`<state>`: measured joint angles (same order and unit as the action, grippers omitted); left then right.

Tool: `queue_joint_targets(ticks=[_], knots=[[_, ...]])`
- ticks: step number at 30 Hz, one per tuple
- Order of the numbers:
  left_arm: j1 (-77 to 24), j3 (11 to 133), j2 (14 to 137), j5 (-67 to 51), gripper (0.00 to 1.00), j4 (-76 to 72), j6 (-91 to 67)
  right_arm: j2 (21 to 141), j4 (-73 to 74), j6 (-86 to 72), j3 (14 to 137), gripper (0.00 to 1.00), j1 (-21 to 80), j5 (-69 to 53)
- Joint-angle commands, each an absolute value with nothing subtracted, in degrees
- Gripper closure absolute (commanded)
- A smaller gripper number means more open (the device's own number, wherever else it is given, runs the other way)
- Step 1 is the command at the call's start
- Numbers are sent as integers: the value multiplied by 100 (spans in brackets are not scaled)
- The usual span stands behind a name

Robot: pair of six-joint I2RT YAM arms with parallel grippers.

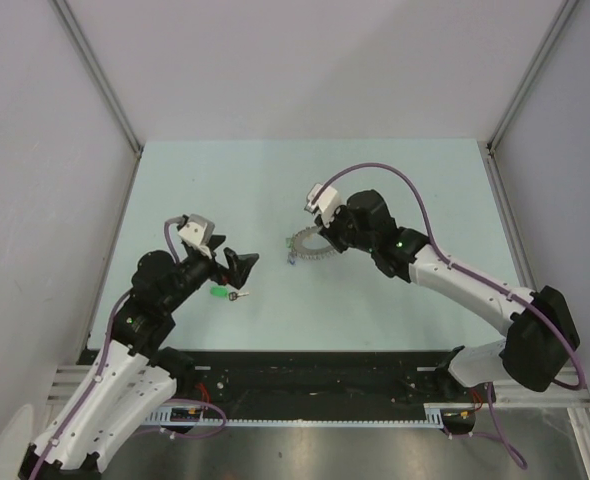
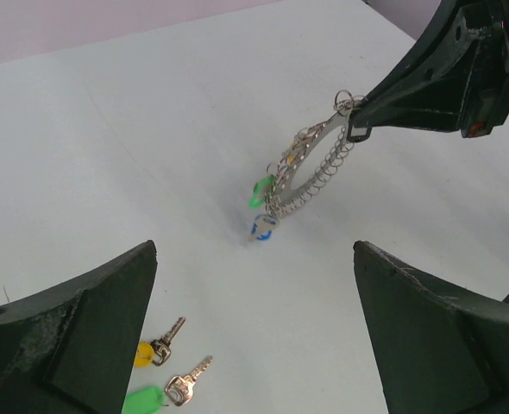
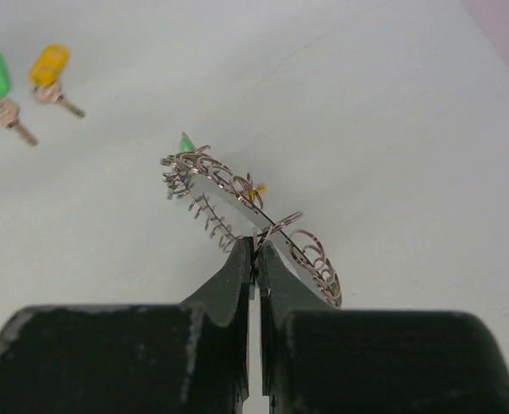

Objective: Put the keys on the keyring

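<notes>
A small loose yellow-headed key [image 2: 144, 354] and a small loose green-headed key [image 2: 142, 401], each with a short metal blade, are seen lying side by side on the pale bench [image 1: 395, 180], left of centre and not yet on the ring. They lie just to the near side of the left jaws, which are spread wide and hold nothing. Both blades point to the right and slightly far, roughly toward the silver coiled-wire keyring [image 3: 229, 185]. That ring is pinched in the tightly closed right jaws near the middle of the bench, with a hung green-headed key [image 2: 259, 191] and a hung blue-headed key [image 2: 265, 226] on it. The left arm [image 1: 145, 300] is much the nearer to the loose keys. A long drop onto one head, with the jaws set across that key's long axis, is judged to be called for.
</notes>
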<state>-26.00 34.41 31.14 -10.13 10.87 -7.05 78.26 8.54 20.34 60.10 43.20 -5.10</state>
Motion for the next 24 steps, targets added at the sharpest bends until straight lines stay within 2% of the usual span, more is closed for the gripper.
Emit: queue_joint_targets(ticks=[1, 11, 24], knots=[[-2303, 3401, 3067, -1011, 0, 984, -949, 8024, -167, 1609, 6346, 100, 4000, -71], [-2127, 3393, 2988, -493, 0, 1072, -1169, 8147, -176, 1160, 6003, 100, 3182, -263], [-2092, 3218, 2637, 87, 0, 898, -1301, 8112, -149, 668, 5704, 100, 2883, -334]])
